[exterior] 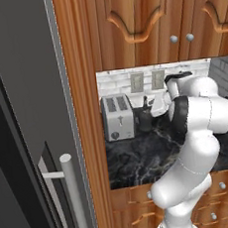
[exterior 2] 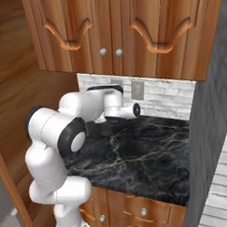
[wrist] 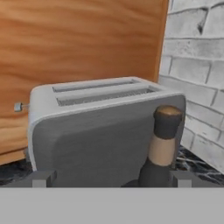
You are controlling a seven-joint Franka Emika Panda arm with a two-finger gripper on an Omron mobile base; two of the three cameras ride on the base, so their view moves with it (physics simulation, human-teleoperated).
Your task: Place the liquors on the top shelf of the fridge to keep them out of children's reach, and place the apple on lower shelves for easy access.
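Note:
A dark liquor bottle [wrist: 161, 151] with a tan neck band and a dark cap stands on the black marble counter [exterior: 140, 158], just in front of a grey toaster [wrist: 100, 131]. It also shows as a small dark bottle [exterior: 146, 116] beside the toaster [exterior: 117, 117]. My gripper [wrist: 113, 180] is open and level with the bottle. The bottle sits just inside its right fingertip [wrist: 181, 178], untouched. The fridge [exterior: 31, 110] is the dark grey appliance at far left, with a silver bar handle [exterior: 75, 200]. The apple and the shelves are out of view.
A wood panel [exterior: 88, 138] separates the fridge from the counter nook. Wooden wall cabinets [exterior 2: 116, 31] hang above, and a white brick backsplash [exterior 2: 161, 101] with outlets [exterior: 136, 82] runs behind. Drawers [exterior 2: 143, 212] sit under the counter. A grey wall [exterior 2: 212, 129] bounds the right.

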